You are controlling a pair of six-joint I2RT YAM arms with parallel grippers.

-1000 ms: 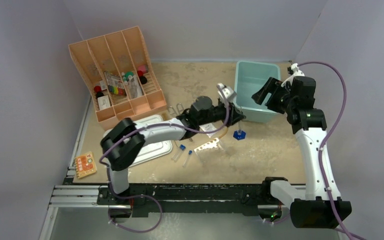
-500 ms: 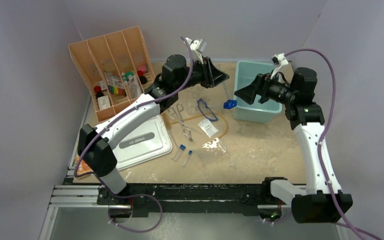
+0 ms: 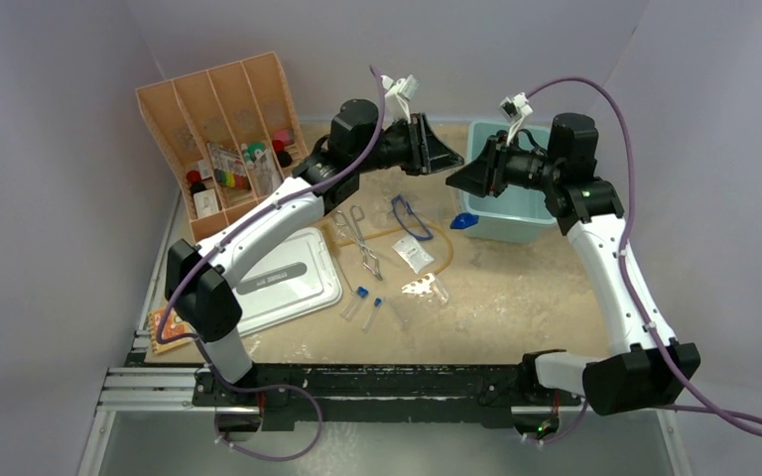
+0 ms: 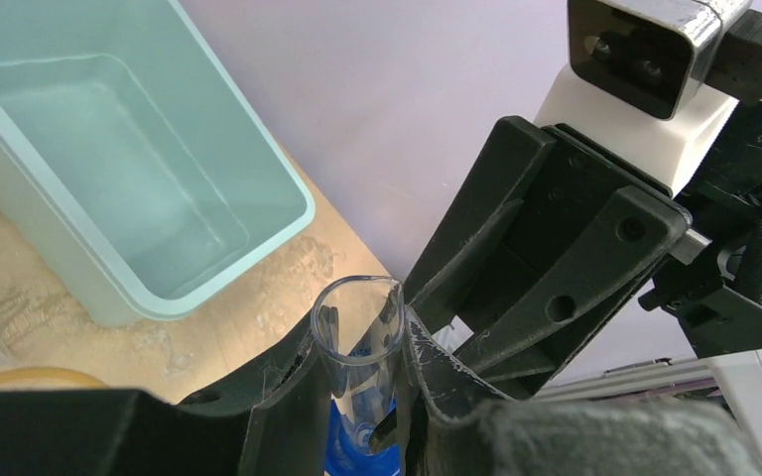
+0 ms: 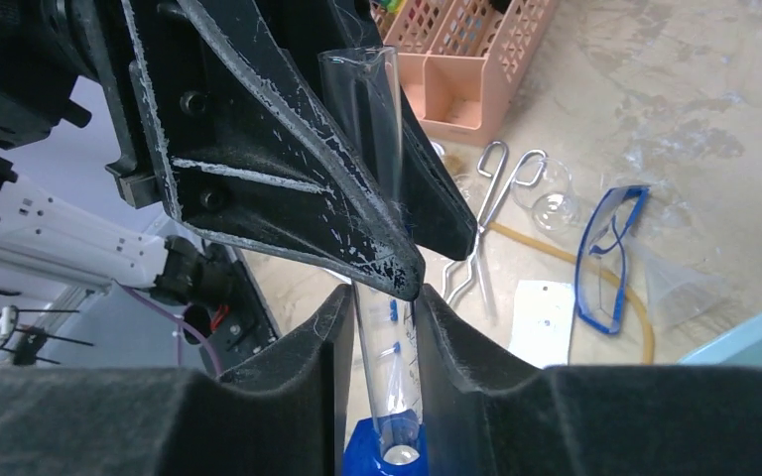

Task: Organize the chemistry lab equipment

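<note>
Left of bin (image 3: 504, 228): forceps (image 3: 357, 233), goggles (image 3: 409, 218) and test tubes (image 3: 355, 302) lie loose on the table, unsorted.
Left gripper (image 3: 448, 158): clenched on the blue-based cylinder (image 4: 360, 332), in the air just left of the bin.
Right gripper (image 3: 454, 181): pinching the same cylinder nearer its base.
Progress: early, a handover by my judgement.
Change: the right gripper, spread and apart before, has closed in.

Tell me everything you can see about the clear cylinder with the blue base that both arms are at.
The clear measuring cylinder with a blue base is a slim see-through tube, glass or plastic, with a pouring lip at its open top and small blue marks on its wall. It looks empty. It is off the table, roughly upright, near the teal bin. The jaws of the left gripper clamp it just under the rim; those of the right gripper close on its lower part, above the base.
</note>
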